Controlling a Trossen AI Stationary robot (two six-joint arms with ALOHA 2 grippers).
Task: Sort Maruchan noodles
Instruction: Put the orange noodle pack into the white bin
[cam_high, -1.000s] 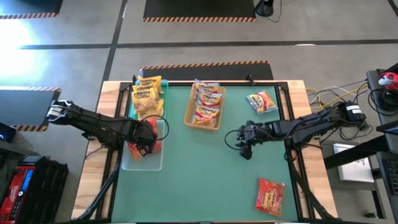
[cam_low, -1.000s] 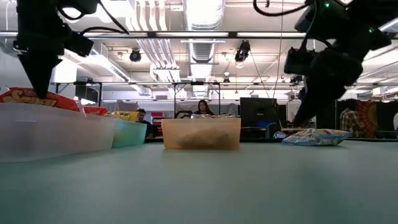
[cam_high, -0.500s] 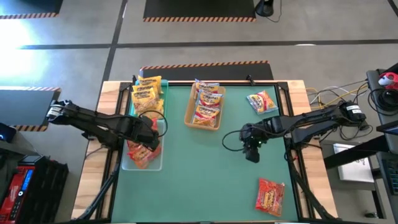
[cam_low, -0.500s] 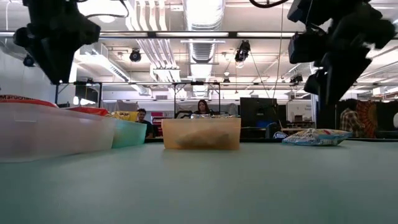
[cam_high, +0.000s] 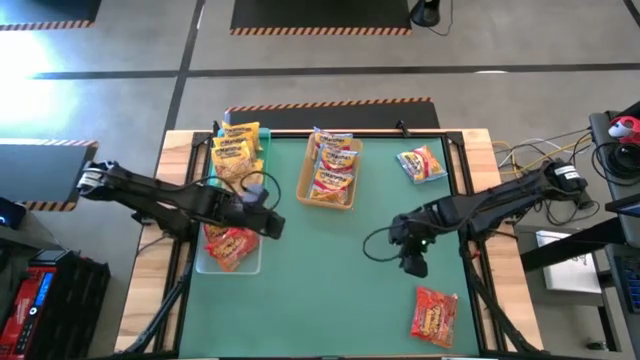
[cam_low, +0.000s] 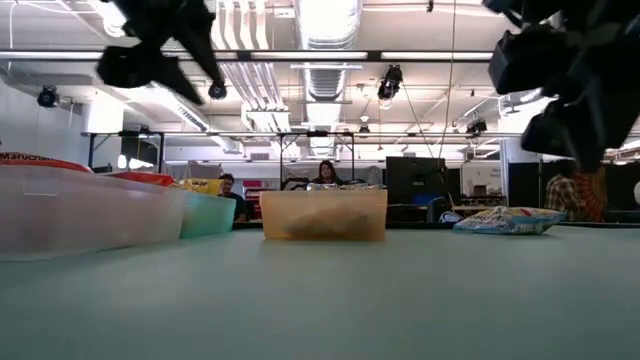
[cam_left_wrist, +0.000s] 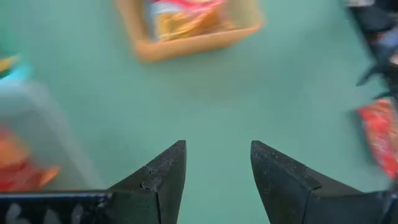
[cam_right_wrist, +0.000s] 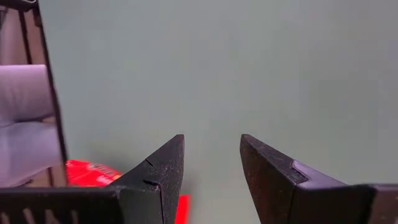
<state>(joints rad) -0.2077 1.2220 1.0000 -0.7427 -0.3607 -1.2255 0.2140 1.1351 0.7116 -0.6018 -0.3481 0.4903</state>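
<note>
Right gripper (cam_high: 415, 265) hangs empty, fingers apart, over the green table (cam_high: 340, 280), near a crinkly red noodle packet (cam_high: 434, 315) at the near right corner. Left gripper (cam_high: 270, 222), also parted and empty, sits beside the clear tray (cam_high: 228, 265) holding red packets. Farther back, yellow packets (cam_high: 236, 150) fill the teal tray and pale yellow-and-white ones (cam_high: 332, 165) the tan tray; another packet (cam_high: 421, 163) lies far right.
</note>
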